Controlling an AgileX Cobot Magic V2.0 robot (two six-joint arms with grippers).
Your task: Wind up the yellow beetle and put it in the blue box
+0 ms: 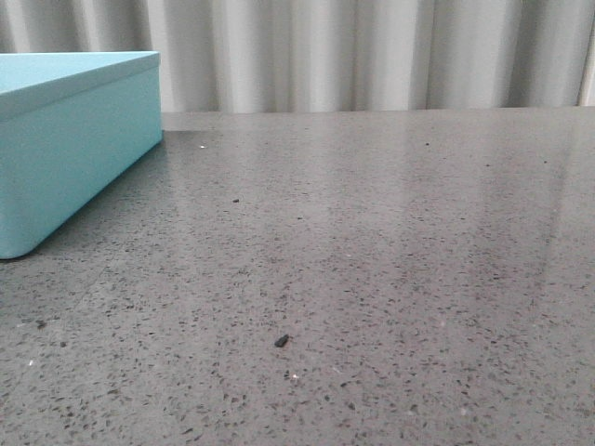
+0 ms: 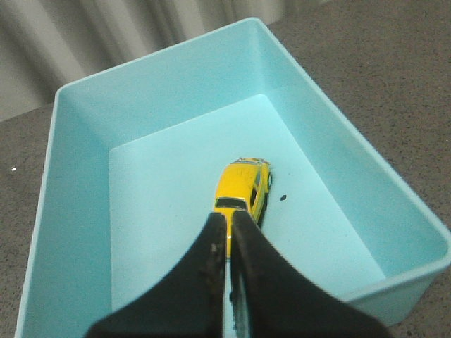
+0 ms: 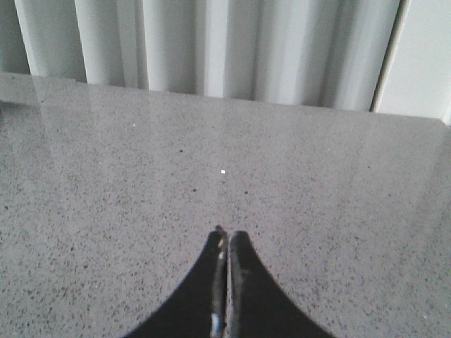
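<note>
The yellow beetle is seen lying on the floor of the blue box, roughly mid-floor, upright on its wheels, clear of all four walls. A small dark speck is noted on the box floor just beside the car.

The left gripper is held above the open box, just short of the car's near end; its jaws are closed together with nothing between them, and the car is not gripped. The tips do not touch the car.

In the front view the blue box is placed at the far left of the tabletop, its near corner rounded; the car is hidden by the wall there. A small dark crumb is seen on the speckled grey surface toward the near edge.

The right gripper is held over bare tabletop, jaws pressed together, nothing held. A pleated pale curtain is seen behind the far edge.
</note>
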